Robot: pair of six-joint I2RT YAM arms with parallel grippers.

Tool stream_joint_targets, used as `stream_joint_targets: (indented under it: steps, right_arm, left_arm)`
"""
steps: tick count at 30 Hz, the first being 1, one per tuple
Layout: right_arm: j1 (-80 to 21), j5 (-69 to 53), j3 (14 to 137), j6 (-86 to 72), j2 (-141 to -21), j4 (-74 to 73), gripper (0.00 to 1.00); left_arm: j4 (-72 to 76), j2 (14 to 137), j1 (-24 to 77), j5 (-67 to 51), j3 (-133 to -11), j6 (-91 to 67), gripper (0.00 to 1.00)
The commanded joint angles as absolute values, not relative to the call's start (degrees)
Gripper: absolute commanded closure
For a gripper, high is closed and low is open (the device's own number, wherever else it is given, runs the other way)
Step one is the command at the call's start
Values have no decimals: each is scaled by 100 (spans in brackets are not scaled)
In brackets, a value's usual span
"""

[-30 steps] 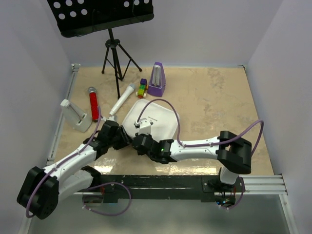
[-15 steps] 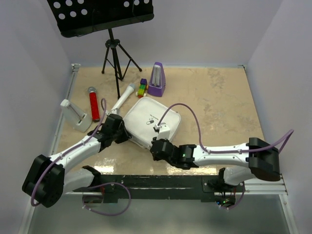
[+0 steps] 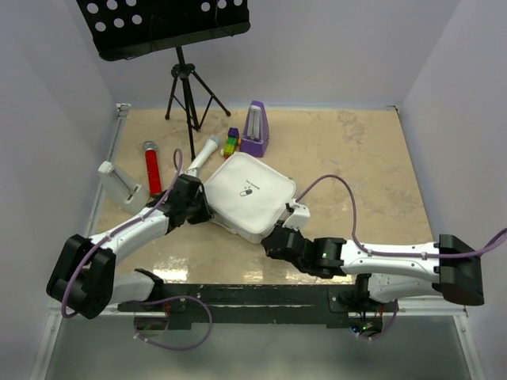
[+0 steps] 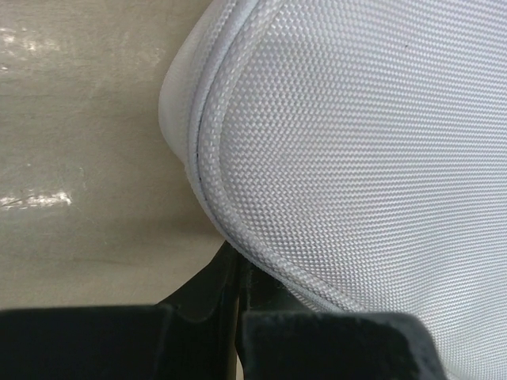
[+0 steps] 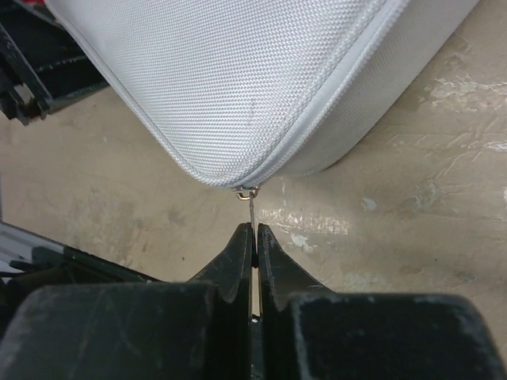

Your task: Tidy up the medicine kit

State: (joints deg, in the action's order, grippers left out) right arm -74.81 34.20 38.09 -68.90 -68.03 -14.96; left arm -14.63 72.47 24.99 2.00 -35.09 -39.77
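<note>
medicine kit (image 3: 247,196): lies closed on table (image 3: 356,158) between arms | right gripper (image 5: 253,237): clamped tight on zipper pull (image 5: 251,207) at near corner | left gripper (image 4: 238,273): closed, seemingly nipping left corner seam | risk: losing thin pull on skewed tug, or dragging kit

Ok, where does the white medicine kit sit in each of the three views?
Top external: medicine kit closed, mid-table, logo up.
Left wrist: fills the upper right, piped edge curving toward the bottom.
Right wrist: upper half, corner pointing down, zipper pull pinched by the right gripper.
Shared landmark: the beige table under it.
</note>
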Motion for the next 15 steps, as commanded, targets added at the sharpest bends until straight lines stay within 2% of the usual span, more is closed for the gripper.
stream_joint_targets:
  steps: [1, 5, 6, 7, 9, 10, 13, 15]
  right_arm:
    - [-7296, 3850, 3481, -7436, -6232, -2084, 100]
    - [-7119, 3577, 3366, -6813, -6222, -1452, 100]
    - [-7128, 3551, 3427, -6698, -6301, -1372, 100]
    - [-7128, 3568, 3541, -6593, -6450, -1345, 100]
    - [-7128, 3586, 3778, -6329, -6801, -1318, 100]
    - [-7154, 3577, 3892, -6206, -7003, -1301, 100]
    - [-7251, 3542, 4191, -5872, -7434, -1108, 100]
    - [-7260, 3516, 4420, -5670, -7724, -1020, 100]
  left_arm:
    - [-1327, 7487, 2127, 1107, -3761, -3446, 100]
    - [-1432, 7647, 2118, 976, -4060, -3340, 100]
    - [-1459, 7542, 2118, 897, -4078, -3349, 90]
    - [-1476, 7437, 2118, 827, -4052, -3366, 72]
    - [-1494, 7060, 2118, 651, -3921, -3506, 49]
    - [-1520, 6858, 2118, 589, -3833, -3576, 34]
    - [-1617, 6347, 2127, 274, -3604, -3814, 21]
    - [-1696, 6083, 2188, 159, -3429, -3989, 18]
